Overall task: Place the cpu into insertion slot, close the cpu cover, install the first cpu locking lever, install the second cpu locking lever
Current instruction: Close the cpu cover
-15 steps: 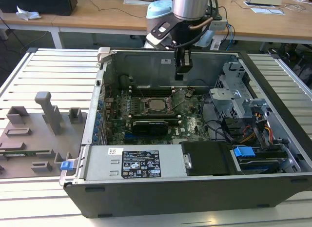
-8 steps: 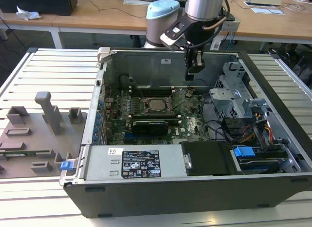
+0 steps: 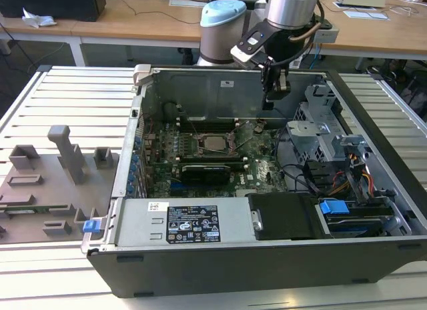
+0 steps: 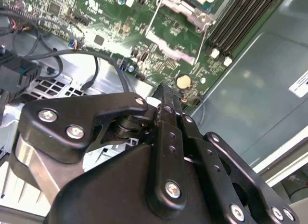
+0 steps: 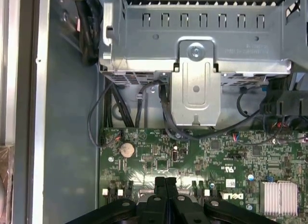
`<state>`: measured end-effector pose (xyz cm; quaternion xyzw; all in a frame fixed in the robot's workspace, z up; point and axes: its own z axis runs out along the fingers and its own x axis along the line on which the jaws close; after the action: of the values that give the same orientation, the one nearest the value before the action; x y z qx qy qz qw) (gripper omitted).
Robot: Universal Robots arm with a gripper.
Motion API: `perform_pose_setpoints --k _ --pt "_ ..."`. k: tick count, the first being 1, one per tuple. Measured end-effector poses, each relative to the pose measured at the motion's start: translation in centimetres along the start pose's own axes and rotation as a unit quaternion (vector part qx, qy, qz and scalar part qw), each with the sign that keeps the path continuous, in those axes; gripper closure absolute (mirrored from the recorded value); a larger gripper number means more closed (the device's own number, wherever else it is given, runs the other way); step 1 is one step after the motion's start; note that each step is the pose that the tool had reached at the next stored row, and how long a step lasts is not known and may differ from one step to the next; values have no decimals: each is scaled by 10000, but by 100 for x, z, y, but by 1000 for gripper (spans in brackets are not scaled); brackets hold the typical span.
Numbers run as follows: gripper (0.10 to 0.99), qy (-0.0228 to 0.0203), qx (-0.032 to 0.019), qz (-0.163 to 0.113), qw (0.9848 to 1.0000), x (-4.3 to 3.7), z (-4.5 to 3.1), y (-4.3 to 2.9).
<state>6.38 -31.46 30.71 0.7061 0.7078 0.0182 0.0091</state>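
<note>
In the exterior view the cpu (image 3: 215, 142), a pale silver square, lies in the insertion slot (image 3: 215, 131) on the green motherboard (image 3: 260, 167). A silvery frame, the cpu cover (image 3: 230, 145), rings it; I cannot tell if it is pressed flat. Thin wire levers (image 4: 198, 43) angle out from the socket's corner (image 4: 190, 5) in the second wrist view. My gripper (image 3: 269, 100) hangs above the board, toward the exterior view's right of the socket and near the case's back wall. Both wrist views show its black fingers (image 5: 160, 185) pressed together, the gripper (image 4: 164, 91) shut with nothing between them.
The open computer case (image 3: 220, 257) holds a grey drive cage (image 3: 317, 123), black cable bundles (image 5: 113, 108) and a power supply (image 3: 180, 223) at the front. A coin battery (image 5: 127, 148) sits on the board near the fingertips. Grey fixtures (image 3: 67, 153) stand on the table at the exterior view's left.
</note>
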Motion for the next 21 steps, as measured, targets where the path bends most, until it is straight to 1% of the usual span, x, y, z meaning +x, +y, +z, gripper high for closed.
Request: perform_pose_setpoints --k 2,4,6,12,21 --pt "980 -4 2 0 10000 4 0 27" --pt "980 -4 2 0 10000 5 1 37" --pt "980 -4 2 1 10000 5 3 38" --pt "980 -4 2 0 10000 5 56 36" --pt "980 -4 2 0 10000 4 111 34"
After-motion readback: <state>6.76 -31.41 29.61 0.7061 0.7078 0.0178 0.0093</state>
